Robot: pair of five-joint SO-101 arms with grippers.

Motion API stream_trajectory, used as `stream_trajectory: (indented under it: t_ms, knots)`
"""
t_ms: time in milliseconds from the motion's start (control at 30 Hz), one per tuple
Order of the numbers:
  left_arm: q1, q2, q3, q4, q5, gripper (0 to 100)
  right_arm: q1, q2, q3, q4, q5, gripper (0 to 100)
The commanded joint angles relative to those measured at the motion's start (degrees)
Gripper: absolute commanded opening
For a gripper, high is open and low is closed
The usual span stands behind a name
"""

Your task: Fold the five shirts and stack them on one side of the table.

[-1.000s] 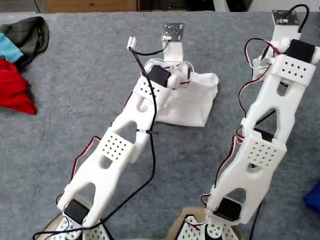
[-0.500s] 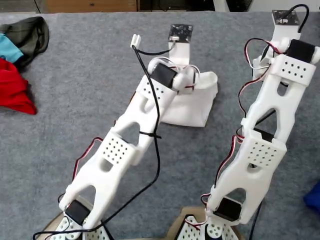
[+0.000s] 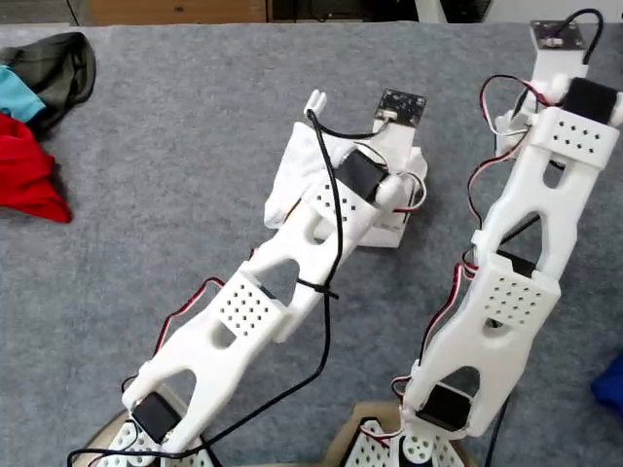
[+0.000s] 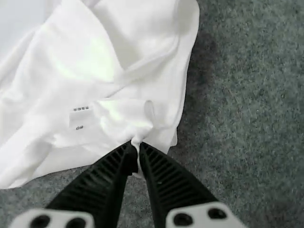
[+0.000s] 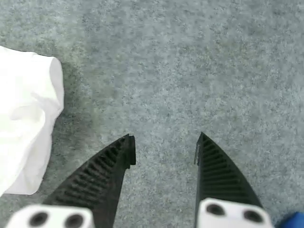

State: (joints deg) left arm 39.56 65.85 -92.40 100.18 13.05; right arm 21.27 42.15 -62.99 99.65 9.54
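Note:
A white shirt [image 3: 292, 175] lies bunched on the grey carpeted table, in the middle toward the far side. My left arm [image 3: 331, 209] stretches over it and hides much of it. In the left wrist view my left gripper [image 4: 137, 149] is shut on a pinch of the white shirt [image 4: 95, 71] at its edge, near a small label. My right gripper [image 5: 164, 142] hangs open above bare carpet at the far right, nothing between its fingers. The white shirt's edge [image 5: 23, 118] lies off to its side, apart from it.
A pile of unfolded shirts sits at the far left edge: a red one [image 3: 29, 165], a dark one [image 3: 58, 63] and a teal one [image 3: 18, 92]. Blue fabric [image 3: 611, 384] shows at the right edge. Bare carpet lies between the pile and the white shirt.
My left arm has moved back toward me and slightly to the right with the white shirt's fabric in its gripper, pulling that edge across the shirt. The right arm has kept still.

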Motion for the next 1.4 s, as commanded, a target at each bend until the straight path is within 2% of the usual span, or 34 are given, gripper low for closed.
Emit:
stream_trajectory:
  t_ms: [0, 133, 333, 633, 833, 1033, 1233, 1367]
  knots:
    - [0.97, -4.62, -2.46, 0.62, 0.44, 2, 1.98, -0.57, -3.74, -0.44, 0.7, 22.4]
    - [1.49, -4.26, -2.37, 0.62, 0.44, 3, 2.15, -0.75, -3.82, -0.44, 1.32, 22.4]
    - [0.53, -4.7, 1.58, 0.62, 1.32, 25, 1.8, -0.57, -3.82, -0.44, 2.73, 22.4]
    - [-8.18, -13.41, 1.93, 0.62, 5.8, 29, -0.04, -0.4, -3.21, 0.26, 3.52, 22.4]
    - [-21.19, -22.46, 2.81, 0.62, 5.8, 29, -8.13, -0.4, -0.13, 2.02, 4.84, 22.4]
    - [-33.93, -30.02, 15.65, 0.62, 1.14, 29, -20.26, -0.31, 2.42, 1.49, 4.84, 22.4]
    - [-39.03, -35.3, 34.64, 0.62, -6.24, 29, -30.11, 1.01, 2.33, -1.93, 4.31, 22.4]
    - [-39.38, -36.0, 40.35, 0.62, -7.65, 29, -32.48, 5.58, 2.15, -3.34, 4.31, 22.4]
